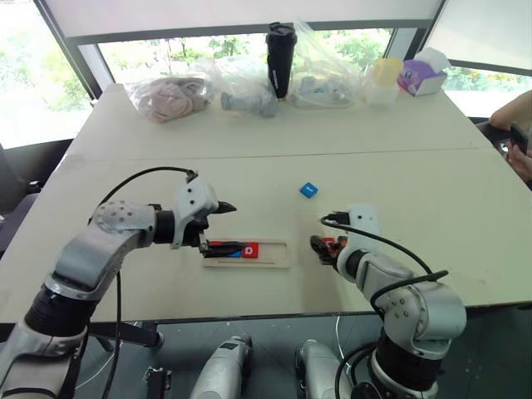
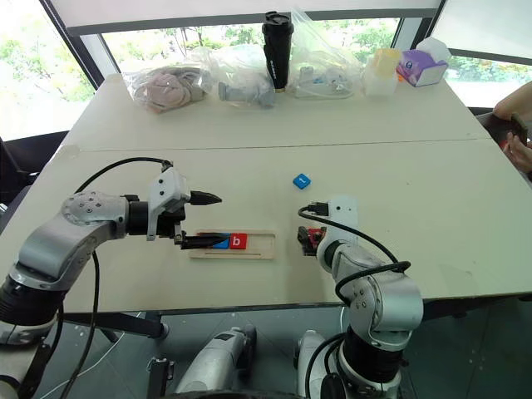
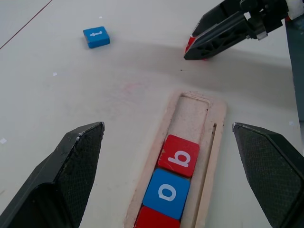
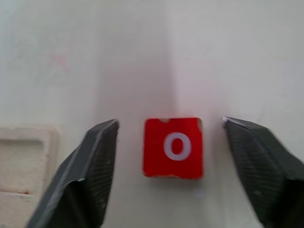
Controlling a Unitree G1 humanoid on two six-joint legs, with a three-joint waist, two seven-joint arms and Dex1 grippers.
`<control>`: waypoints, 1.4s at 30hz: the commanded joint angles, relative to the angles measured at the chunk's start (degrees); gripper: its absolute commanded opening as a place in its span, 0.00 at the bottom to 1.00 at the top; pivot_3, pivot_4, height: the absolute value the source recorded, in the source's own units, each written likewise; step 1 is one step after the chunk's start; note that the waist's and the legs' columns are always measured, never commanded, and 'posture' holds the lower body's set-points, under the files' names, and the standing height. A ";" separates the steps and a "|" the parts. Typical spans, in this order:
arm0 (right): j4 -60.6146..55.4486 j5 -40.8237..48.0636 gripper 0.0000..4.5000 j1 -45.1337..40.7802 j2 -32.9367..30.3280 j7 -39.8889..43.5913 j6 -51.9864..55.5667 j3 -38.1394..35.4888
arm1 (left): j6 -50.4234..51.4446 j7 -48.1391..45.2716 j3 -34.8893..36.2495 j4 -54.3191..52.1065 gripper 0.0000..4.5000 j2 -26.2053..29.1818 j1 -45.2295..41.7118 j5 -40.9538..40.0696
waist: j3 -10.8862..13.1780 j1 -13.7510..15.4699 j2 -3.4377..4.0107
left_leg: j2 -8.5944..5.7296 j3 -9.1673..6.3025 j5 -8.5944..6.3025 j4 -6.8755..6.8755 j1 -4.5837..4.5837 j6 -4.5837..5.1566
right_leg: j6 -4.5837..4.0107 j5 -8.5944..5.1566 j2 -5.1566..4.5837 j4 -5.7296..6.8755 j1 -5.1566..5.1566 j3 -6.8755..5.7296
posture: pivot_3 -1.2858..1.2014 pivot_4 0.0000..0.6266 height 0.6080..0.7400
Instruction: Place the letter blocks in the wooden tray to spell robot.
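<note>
Right wrist view | right gripper (image 4: 168, 156) spread around red o block (image 4: 173, 147) | left gripper (image 3: 166, 180) spread over wooden tray (image 3: 197, 114)

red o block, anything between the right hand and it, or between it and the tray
Nothing visible. The red o block lies flat on the table between the open fingers of the right hand. The table between it and the wooden tray's empty end is bare.

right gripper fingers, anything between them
The red o tile lies flat on the table between the open right gripper fingers, touching neither, in the right wrist view.
</note>
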 commanded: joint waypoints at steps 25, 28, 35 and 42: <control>51.71 3.90 1.00 -9.28 -51.99 74.52 -79.68 18.31 | -2.61 -3.42 1.03 -4.14 1.00 4.40 5.56 1.50 | 0.06 -0.09 -0.06 | 0.05 0.11 -0.04 0.23 -0.01 0.24 | 0.08 -0.01 -0.05 -0.29 0.50 -0.03 | 0.52 0.24 1.00; 56.05 2.72 1.00 -11.79 -50.08 75.19 -82.71 19.41 | -2.29 -2.71 1.56 -5.09 1.00 4.96 6.75 1.43 | 0.06 0.11 -0.06 | 0.05 0.12 -0.05 0.22 -0.01 0.23 | 0.10 0.00 -0.04 -0.31 0.49 -0.03 | 0.52 0.24 1.00; 60.78 2.35 1.00 -14.36 -48.09 76.45 -82.76 19.76 | -2.08 -1.25 1.63 -5.44 1.00 4.66 7.24 1.25 | 0.06 0.37 -0.06 | 0.01 0.09 -0.09 0.28 -0.02 0.15 | 0.10 0.00 -0.05 -0.31 0.52 -0.03 | 0.52 0.24 1.00; 61.03 2.91 0.83 -13.72 -47.52 76.81 -83.04 19.35 | -2.93 -1.43 1.12 -4.51 1.00 5.52 7.32 2.35 | 0.06 0.23 -0.05 | 0.02 0.09 -0.09 0.27 -0.01 0.15 | 0.20 0.06 -0.03 -0.27 0.50 -0.03 | 0.52 0.24 1.00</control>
